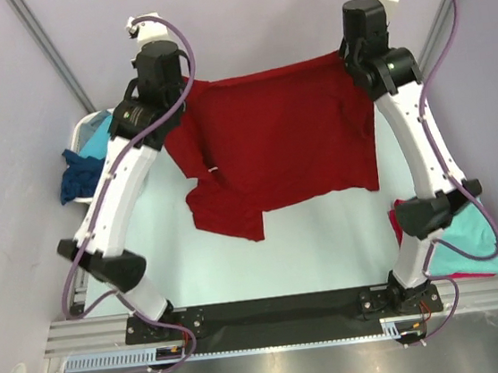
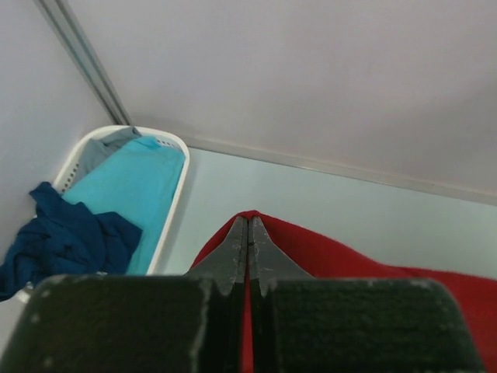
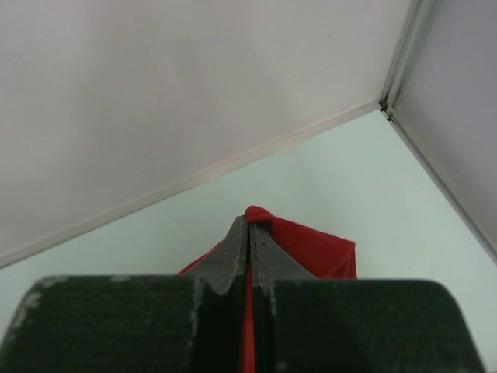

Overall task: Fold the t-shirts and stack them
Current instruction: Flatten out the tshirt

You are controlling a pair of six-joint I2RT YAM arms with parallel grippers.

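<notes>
A dark red t-shirt (image 1: 279, 138) hangs stretched between both arms over the far half of the table, its lower part draping down with one sleeve folded at the lower left. My left gripper (image 2: 248, 221) is shut on the shirt's far left corner, red cloth (image 2: 342, 260) pinched between the jaws. At the shirt's far right corner my right gripper (image 3: 248, 221) is shut too, with red cloth (image 3: 314, 249) bunched past its tips. In the top view the wrists hide the tips of both grippers. A turquoise t-shirt (image 2: 128, 190) and a dark navy t-shirt (image 2: 62, 241) lie in the basket.
A white plastic basket (image 1: 83, 131) stands at the far left by the wall, the navy shirt spilling over its rim. Near the right arm's base lies a pile of a turquoise shirt (image 1: 471, 238) over red cloth (image 1: 403, 216). Walls close the table at the back and the sides.
</notes>
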